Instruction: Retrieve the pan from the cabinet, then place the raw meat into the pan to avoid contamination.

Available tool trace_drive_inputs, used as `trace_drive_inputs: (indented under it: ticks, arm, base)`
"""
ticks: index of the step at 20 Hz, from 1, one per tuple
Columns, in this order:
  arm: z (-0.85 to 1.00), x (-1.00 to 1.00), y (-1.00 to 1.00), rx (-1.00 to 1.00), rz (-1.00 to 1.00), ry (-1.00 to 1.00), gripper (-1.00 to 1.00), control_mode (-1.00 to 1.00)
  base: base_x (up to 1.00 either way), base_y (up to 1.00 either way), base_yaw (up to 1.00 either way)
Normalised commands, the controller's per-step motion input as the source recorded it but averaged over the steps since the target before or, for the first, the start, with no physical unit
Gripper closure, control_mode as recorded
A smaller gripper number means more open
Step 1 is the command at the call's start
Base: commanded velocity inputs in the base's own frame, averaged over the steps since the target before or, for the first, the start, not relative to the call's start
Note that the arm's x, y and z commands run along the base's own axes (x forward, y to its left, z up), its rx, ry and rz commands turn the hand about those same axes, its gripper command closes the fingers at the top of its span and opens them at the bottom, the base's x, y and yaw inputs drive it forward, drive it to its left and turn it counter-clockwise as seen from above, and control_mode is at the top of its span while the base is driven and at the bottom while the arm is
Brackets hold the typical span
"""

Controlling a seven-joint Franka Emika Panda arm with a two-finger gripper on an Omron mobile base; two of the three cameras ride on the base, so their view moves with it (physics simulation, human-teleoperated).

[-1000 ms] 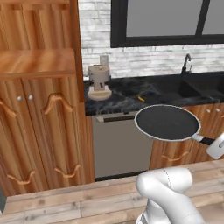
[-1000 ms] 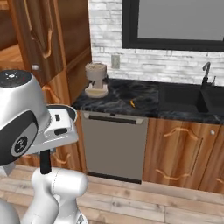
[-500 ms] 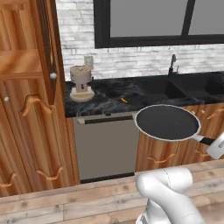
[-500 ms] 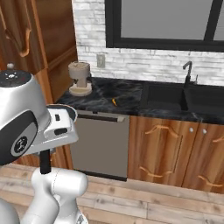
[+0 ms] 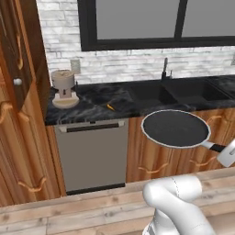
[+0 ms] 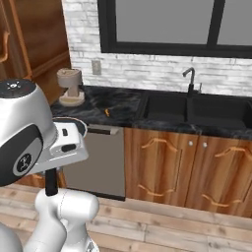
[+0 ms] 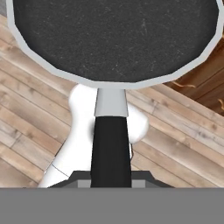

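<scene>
I am holding the pan [image 7: 116, 37] by its handle: in the hand view the dark handle is running straight down between my fingers [image 7: 110, 183], which are sitting narrow and clamped on it. The pan is hanging level in the air over the plank floor [image 7: 30, 109], black inside facing up. In the left base view I am seeing the same pan [image 5: 175, 128] floating in front of the lower wooden doors under the sink, its handle pointing toward the right edge of the picture. Beyond it, the bench [image 5: 98, 106] of dark marbled stone is carrying the raw meat [image 5: 110, 107], a small orange sliver lying near the front edge above the dishwasher [image 5: 92, 153]. A coffee machine [image 5: 63, 88] is standing at the left end of the bench, beside the cabinet [image 5: 18, 114]. The sink [image 6: 197, 109] is lying further right, under the window.
</scene>
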Motion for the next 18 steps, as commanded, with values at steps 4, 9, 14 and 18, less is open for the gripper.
trace_drive_inputs:
  ticks: [4, 9, 14, 18]
  arm:
    - [0.00, 0.00, 0.00, 0.00, 0.00, 0.00, 1.00, 1.00]
    - [0.00, 0.00, 0.00, 0.00, 0.00, 0.00, 1.00, 1.00]
    - [0.00, 0.00, 0.00, 0.00, 0.00, 0.00, 1.00, 1.00]
    - [0.00, 0.00, 0.00, 0.00, 0.00, 0.00, 1.00, 1.00]
  base:
    - [0.00, -0.44, 0.00]
    - [0.09, -0.42, 0.00]
    - [0.18, -0.36, 0.00]
    - [0.30, -0.10, -0.03]
